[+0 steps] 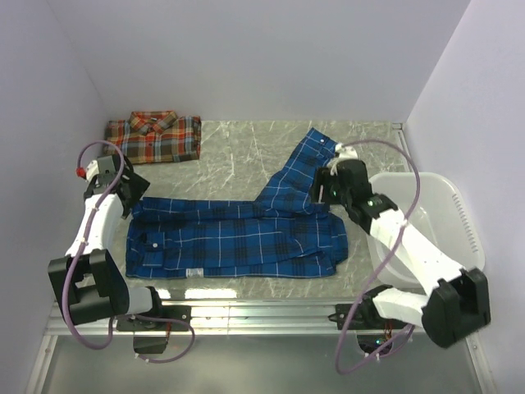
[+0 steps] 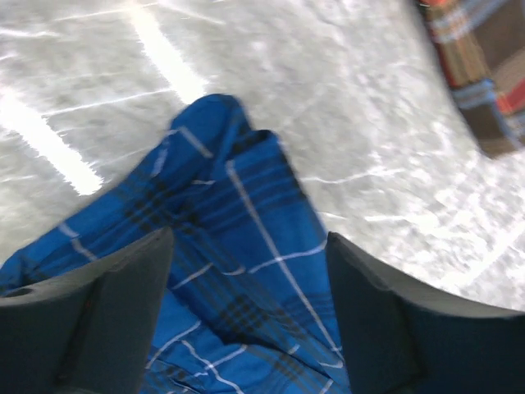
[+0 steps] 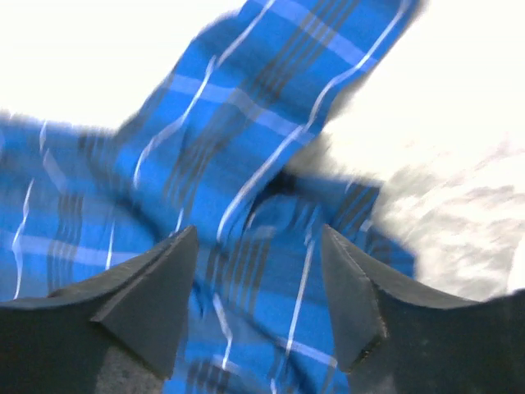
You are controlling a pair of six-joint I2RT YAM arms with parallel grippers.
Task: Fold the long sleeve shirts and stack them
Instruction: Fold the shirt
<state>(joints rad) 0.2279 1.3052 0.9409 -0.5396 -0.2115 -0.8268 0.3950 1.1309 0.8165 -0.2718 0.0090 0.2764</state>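
The blue plaid shirt [image 1: 238,234] lies spread across the middle of the table, one sleeve [image 1: 299,168] running up to the back right. The red-orange plaid shirt [image 1: 154,137] lies folded at the back left; its edge shows in the left wrist view [image 2: 484,74]. My left gripper [image 1: 131,197] is open above the blue shirt's left upper corner [image 2: 238,246]. My right gripper [image 1: 321,190] is open above the blue cloth [image 3: 262,246] where the sleeve meets the body. Neither holds cloth.
A white plastic basket [image 1: 443,222] stands at the right edge, beside my right arm. The table [image 1: 238,152] has a grey marbled top and walls on three sides. A metal rail [image 1: 262,308] runs along the near edge.
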